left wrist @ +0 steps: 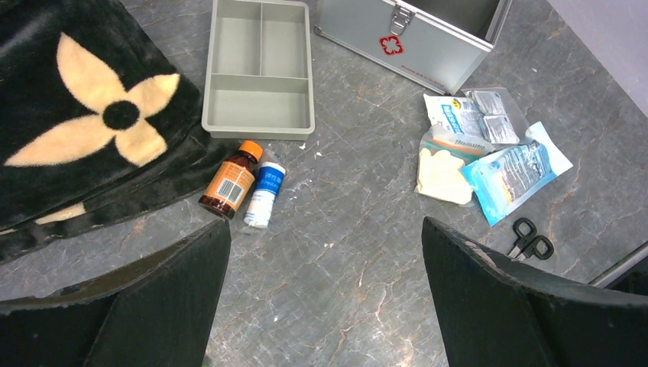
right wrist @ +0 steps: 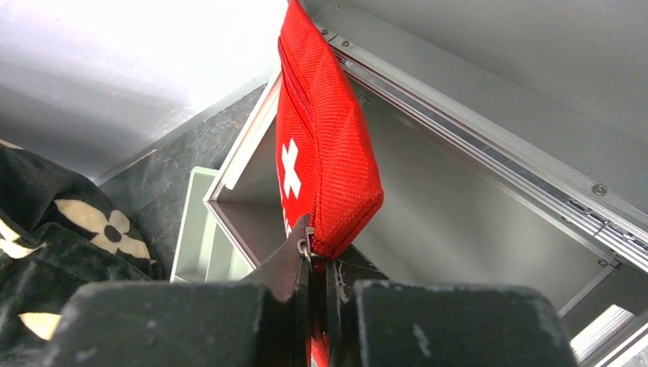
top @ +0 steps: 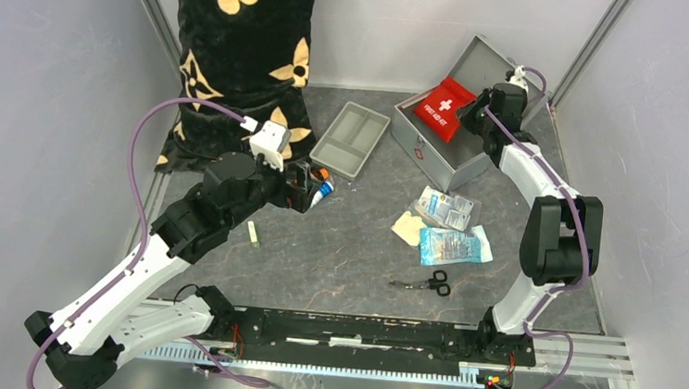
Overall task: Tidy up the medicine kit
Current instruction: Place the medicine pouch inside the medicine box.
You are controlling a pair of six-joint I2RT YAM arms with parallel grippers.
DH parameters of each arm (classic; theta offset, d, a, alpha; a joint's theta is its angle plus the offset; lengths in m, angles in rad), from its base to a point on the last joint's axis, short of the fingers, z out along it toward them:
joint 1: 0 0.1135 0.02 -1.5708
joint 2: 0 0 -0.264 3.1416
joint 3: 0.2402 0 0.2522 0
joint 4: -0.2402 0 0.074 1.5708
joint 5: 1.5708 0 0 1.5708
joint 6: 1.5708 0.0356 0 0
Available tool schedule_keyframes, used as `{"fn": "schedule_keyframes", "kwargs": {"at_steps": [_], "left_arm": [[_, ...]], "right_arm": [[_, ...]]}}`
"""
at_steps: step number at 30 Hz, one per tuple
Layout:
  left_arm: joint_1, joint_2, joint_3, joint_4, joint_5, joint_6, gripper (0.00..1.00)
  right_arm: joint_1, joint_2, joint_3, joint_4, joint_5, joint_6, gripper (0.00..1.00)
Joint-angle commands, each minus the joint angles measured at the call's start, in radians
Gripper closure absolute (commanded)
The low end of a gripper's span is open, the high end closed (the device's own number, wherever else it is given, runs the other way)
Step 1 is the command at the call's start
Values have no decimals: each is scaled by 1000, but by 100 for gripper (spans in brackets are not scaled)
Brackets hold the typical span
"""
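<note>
Counter (top: 346, 250): dark grey with pale cracks like stone, seen from above.
Room: plain pale walls (top: 43, 87) on three sides.
Medicine kit (top: 429, 157): one silver metal box, at 1 o'clock on the counter, close to the back wall.
Kit's long side: runs from 10 o'clock to 4 o'clock.
Kit's front: the side with the little red mark faces 7 o'clock.
Kit's lid: up and open, standing on the 1 o'clock side. The open top faces up.
Red pouch (top: 442, 107): one, with a white cross. It stands on its edge over the 10 o'clock end of the open box. I cannot tell if it touches the box.
Right fingers (right wrist: 306, 283): pinched tight on the zip corner of the red pouch.
Left fingers (top: 306, 188): spread wide, holding nothing, above the two bottles at 9 o'clock.
Tray (left wrist: 258, 76): one, grey, with three parts, at 11 o'clock, just beside the kit.
Bottles: two, lying side by side near the tray. One is brown (left wrist: 231, 180) with an orange cap, one is white and blue (left wrist: 265, 195).
Packs (top: 453, 246): a small pile at 3 o'clock. They lie over each other, so the count is hard.
Scissors (top: 429, 282): one pair, black handles, at 5 o'clock.
Blanket (top: 241, 47): one, black with cream flowers, at 10 o'clock.
</note>
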Motion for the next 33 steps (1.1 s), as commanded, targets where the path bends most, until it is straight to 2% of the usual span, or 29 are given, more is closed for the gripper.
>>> {"fn": "schedule_keyframes", "kwargs": {"at_steps": [1,12,21,28,33], "left_arm": [[-4,-5,-1,18,-1,-30,0],[-4,19,5,24,28,-31,0],[-4,25,7,22,40,-35,0],[-4,27,4,17,35,-35,0],[-4,35,1,21,31,-42,0]], "right_arm": [[-3,-1,-5,-13,8,9,97],[-1,-20,-93,9,-32,5,97],[-2,18,-75,6,-13,15,90],[2,10,-26,-69,51,-60,57],[6,-12,51,-167,123,-169,43]]}}
